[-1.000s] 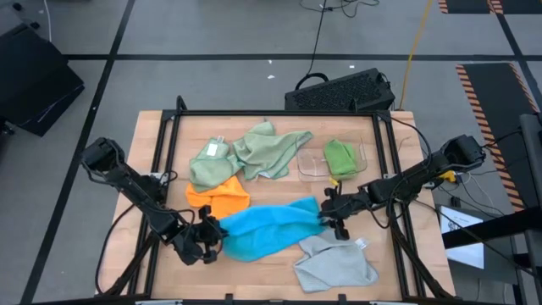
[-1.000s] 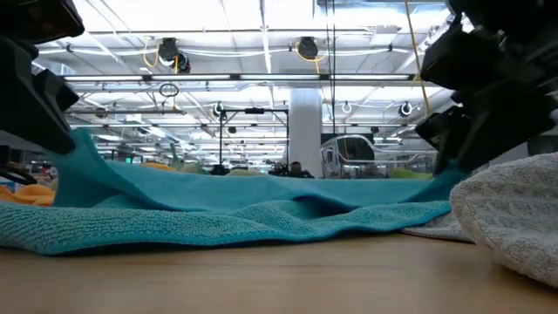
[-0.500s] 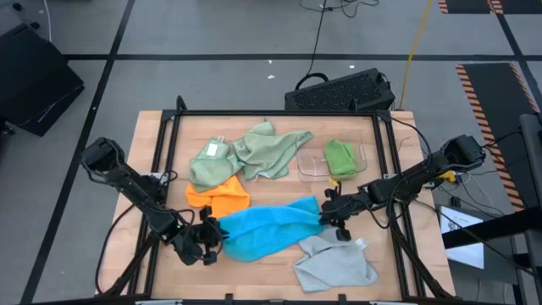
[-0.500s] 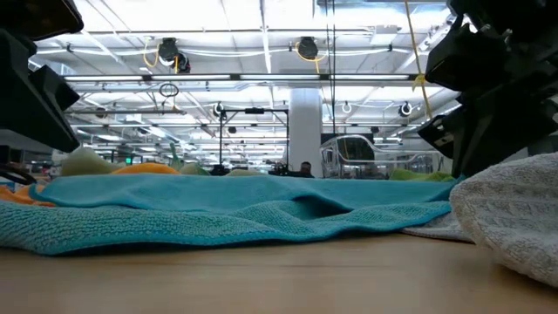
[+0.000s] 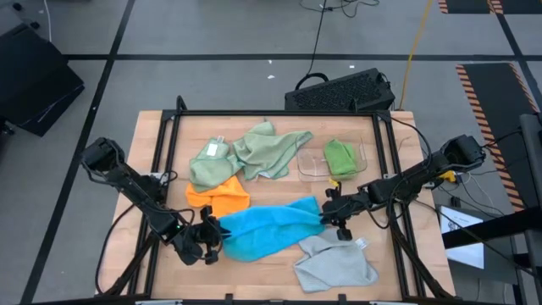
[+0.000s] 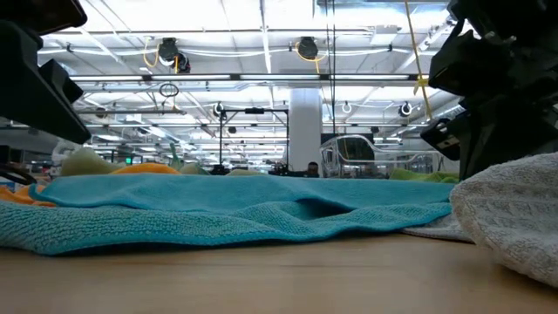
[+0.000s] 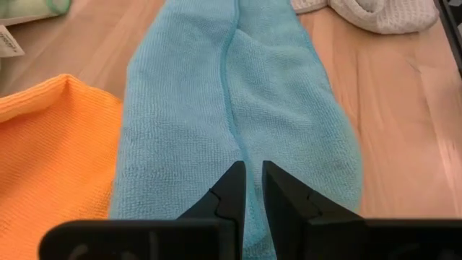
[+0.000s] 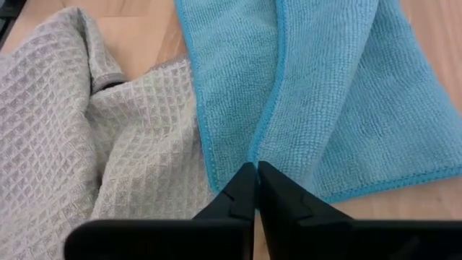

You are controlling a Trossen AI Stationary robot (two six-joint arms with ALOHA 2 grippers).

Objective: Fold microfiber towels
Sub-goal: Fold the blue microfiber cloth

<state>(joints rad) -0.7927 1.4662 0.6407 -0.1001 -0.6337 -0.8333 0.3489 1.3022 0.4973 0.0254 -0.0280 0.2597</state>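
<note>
Our left gripper [image 7: 253,177] and right gripper [image 8: 256,177] each hover over an end of the blue towel [image 5: 262,227] on the desk [image 5: 279,263]. If we pull unevenly, it could slip or bunch.

No legible txt, labels or nos. (tags too small)

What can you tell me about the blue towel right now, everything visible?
The blue towel is bright blue plush microfiber with a stitched hem, lying stretched and loosely folded lengthwise across the table's front middle. The left end effector hovers over one end, the right end effector the other. It overlaps the orange towel and touches the grey towel.
</note>
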